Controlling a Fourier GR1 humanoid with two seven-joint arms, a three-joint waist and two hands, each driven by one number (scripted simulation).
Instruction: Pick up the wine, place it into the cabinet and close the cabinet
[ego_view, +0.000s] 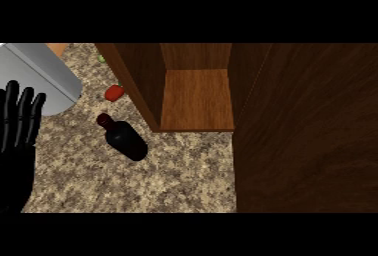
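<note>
Head view: my left hand (18, 125) waits at the left edge with its fingers straight up and holding nothing, and I can't see my right hand at all. The wine bottle (124, 138) stands on the counter (148, 185) just left of the cabinet (198, 100). The cabinet door (310, 130) is swung open on the right, so the shelf is ready for the bottle.
</note>
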